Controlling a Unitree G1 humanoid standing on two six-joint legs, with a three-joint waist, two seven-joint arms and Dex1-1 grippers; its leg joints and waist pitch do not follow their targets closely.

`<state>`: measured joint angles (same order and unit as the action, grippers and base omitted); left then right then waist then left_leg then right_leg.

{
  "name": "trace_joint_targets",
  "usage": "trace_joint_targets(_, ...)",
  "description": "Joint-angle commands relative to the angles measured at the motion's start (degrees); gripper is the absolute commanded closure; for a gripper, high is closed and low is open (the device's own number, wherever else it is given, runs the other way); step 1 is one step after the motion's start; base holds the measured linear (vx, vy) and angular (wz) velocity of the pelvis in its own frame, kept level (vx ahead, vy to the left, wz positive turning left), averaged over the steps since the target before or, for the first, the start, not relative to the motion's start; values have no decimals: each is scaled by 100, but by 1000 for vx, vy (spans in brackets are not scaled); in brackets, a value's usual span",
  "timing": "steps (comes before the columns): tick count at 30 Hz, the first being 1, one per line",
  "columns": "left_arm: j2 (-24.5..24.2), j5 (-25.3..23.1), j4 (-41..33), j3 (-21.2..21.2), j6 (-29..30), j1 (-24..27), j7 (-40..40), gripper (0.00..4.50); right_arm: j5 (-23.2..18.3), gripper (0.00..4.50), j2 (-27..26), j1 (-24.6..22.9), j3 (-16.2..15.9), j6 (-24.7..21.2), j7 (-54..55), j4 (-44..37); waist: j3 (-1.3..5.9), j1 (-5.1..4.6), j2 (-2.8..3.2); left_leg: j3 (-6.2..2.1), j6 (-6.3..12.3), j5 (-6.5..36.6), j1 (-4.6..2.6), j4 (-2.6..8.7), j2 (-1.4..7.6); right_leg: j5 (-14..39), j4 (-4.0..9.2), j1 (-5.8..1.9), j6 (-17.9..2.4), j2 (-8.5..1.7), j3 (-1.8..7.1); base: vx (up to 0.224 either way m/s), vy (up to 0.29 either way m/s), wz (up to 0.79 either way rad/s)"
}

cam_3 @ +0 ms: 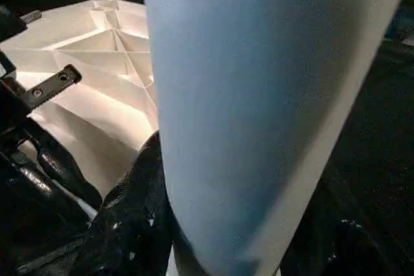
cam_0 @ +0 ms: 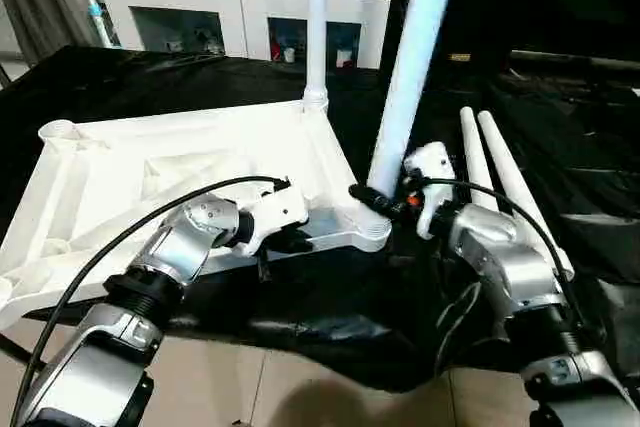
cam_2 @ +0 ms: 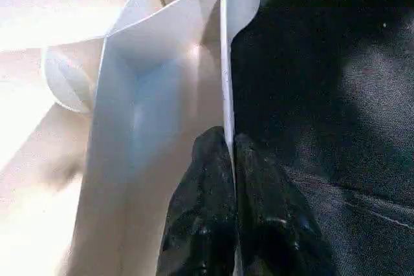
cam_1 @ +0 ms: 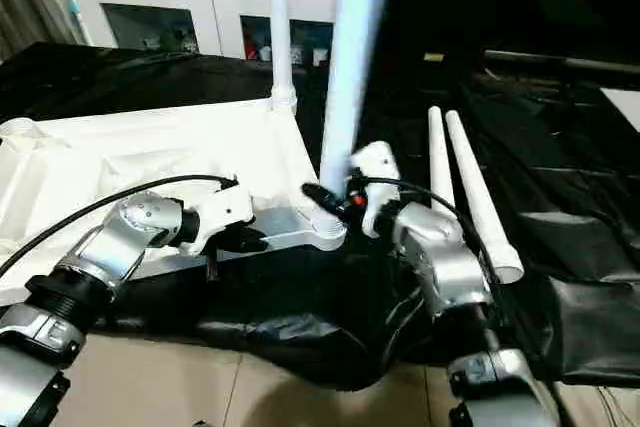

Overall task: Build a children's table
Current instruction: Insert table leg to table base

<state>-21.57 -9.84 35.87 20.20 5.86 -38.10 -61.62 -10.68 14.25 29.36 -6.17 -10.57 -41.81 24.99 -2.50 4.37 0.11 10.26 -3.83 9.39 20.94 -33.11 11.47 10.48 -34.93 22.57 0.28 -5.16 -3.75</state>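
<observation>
The left gripper [cam_0: 290, 239] is clamped on the rim of the upturned tabletop [cam_0: 150, 187] on the desk, while the right gripper [cam_0: 385, 197], closed around a leg [cam_0: 405, 77], seats it in the near corner socket [cam_0: 368, 232]; next it probably needs a firm push down.

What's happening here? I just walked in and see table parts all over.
The robot is putting legs on an upside-down white tabletop lying on black sheeting. Its left gripper has its fingers pinched on the tabletop's rim, steadying it. The right gripper is closed around a leg standing tilted in the near corner socket. Another leg already stands upright in the far corner socket. Two spare legs lie side by side on the sheeting to the robot's right.
</observation>
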Motion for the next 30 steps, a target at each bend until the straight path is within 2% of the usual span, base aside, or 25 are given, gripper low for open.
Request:
trace_joint_targets(1, -28, -127, 36, 130, 40, 73, 43, 450, 309, 267, 29, -280, -427, -443, -134, 469, 247, -19, 17, -98, -147, 2387, -98, 463, 147, 2697, 600, -114, -780, -305, 226, 0, 0, 0)
trace_joint_targets(3, -20, -125, 56, 127, 38, 63, 57, 450, 357, 267, 40, -292, -456, -468, -152, 508, 249, -31, 0, -98, -145, 2411, -92, 465, 147, 2672, 601, -115, -789, -305, 226, 0, 0, 0)
trace_joint_targets(10, -19, -142, 83, 128, 19, 52, 110, 450, 302, 267, 10, -368, -282, -403, -4, 641, 248, -71, 2, -109, -158, 2560, -96, 469, 142, 2880, 634, -92, -738, -313, 221, 0, 0, 0)
trace_joint_targets(12, -52, -164, 41, 173, 60, 81, 37, 450, 272, 267, -14, -391, -193, -335, 93, 665, 255, -78, 29, -118, -181, 2623, -102, 481, 150, 2857, 640, -84, -736, -310, 221, 0, 0, 0)
trace_joint_targets(15, -84, -182, 13, 223, 110, 101, -61, 450, 282, 267, -16, -389, -182, -303, 108, 678, 259, -84, 20, -125, -197, 2685, -100, 489, 149, 2827, 633, -84, -742, -307, 218, 0, 0, 0)
trace_joint_targets(16, -97, -195, 15, 242, 133, 103, -87, 450, 286, 267, -17, -386, -184, -291, 108, 683, 271, -80, 50, -129, -208, 2701, -107, 488, 151, 2809, 628, -85, -753, -311, 220, 0, 0, 0)
trace_joint_targets(17, -114, -215, 23, 271, 171, 100, -133, 450, 288, 267, -20, -378, -184, -279, 105, 693, 266, -90, 31, -125, -208, 2738, -106, 488, 149, 2816, 637, -77, -756, -308, 221, 0, 0, 0)
trace_joint_targets(20, -169, -290, 59, 357, 203, 79, -222, 450, 299, 267, -34, -349, -190, -242, 114, 724, 279, -96, 28, -126, -198, 2716, -93, 491, 146, 2817, 638, -84, -737, -307, 221, 0, 0, 0)
trace_joint_targets(25, -172, -302, 120, 366, 205, 22, -187, 450, 297, 267, -52, -325, -182, -173, 111, 753, 285, -100, 43, -125, -202, 2735, -92, 499, 149, 2827, 644, -79, -730, -309, 222, 0, 0, 0)
trace_joint_targets(30, -169, -266, 108, 369, 248, 6, -193, 450, 306, 267, -12, -320, -199, -118, 33, 796, 280, -111, 45, -137, -201, 2842, -105, 503, 146, 3074, 678, -64, -657, -316, 212, 0, 0, 0)
